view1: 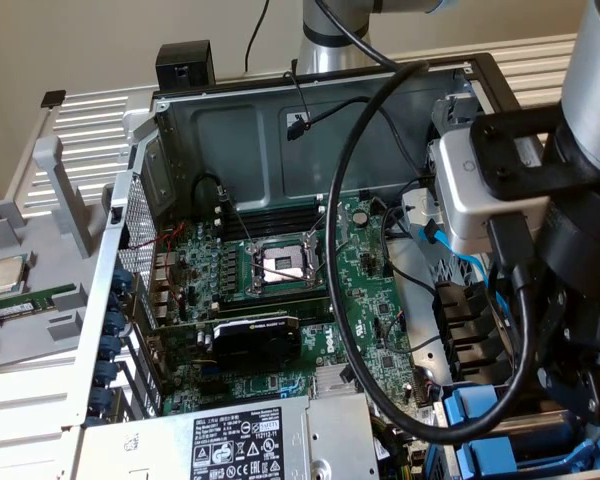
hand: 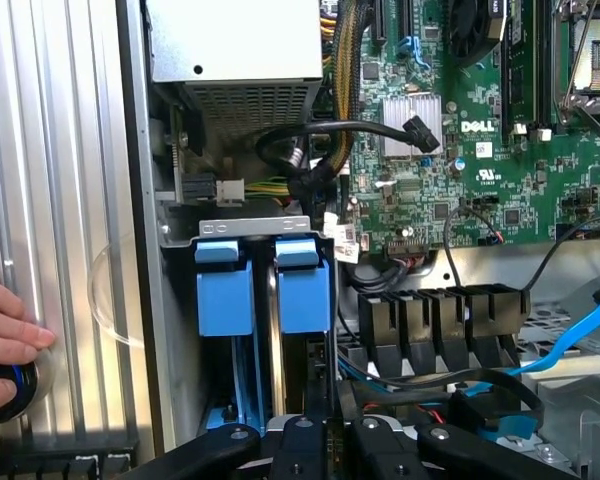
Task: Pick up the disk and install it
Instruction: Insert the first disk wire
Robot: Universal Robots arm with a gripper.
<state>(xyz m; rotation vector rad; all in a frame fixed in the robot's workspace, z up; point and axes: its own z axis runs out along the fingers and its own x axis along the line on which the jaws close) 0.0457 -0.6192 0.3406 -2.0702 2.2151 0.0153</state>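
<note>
You have the open computer case (view1: pixel 280 120) lying on the slatted table (view1: pixel 90 120). The arm (view1: pixel 590 90) hangs over the case's corner at the exterior view's lower right. The green motherboard (view1: pixel 370 300) covers most of the case floor. The power supply (view1: pixel 230 440) sits along the case's near edge in the exterior view, with the black graphics card (view1: pixel 255 340) just beside it on the board. A thick black cable (view1: pixel 345 200) loops from the arm across the motherboard. In the wrist view, the drive bay lies in the corner next to the power supply. Two blue-framed drives stand there on edge, side by side. The disk (hand: pixel 303 285) is the one nearer the motherboard, and the other drive (hand: pixel 225 290) stands between it and the case's outer wall. Your gripper (hand: pixel 320 425) is lined up with the disk's near end, with its fingers drawn close together. You cannot tell from here whether they pinch the frame or only meet it. Outside the case wall, a person's hand (hand: pixel 5 335) rests on the slats over a dark round object with a blue ring. Right beside the case, the small processor chip (view1: pixel 5 275) lies on a grey tray (view1: pixel 40 340) at the table's edge on the exterior view's left.
</note>
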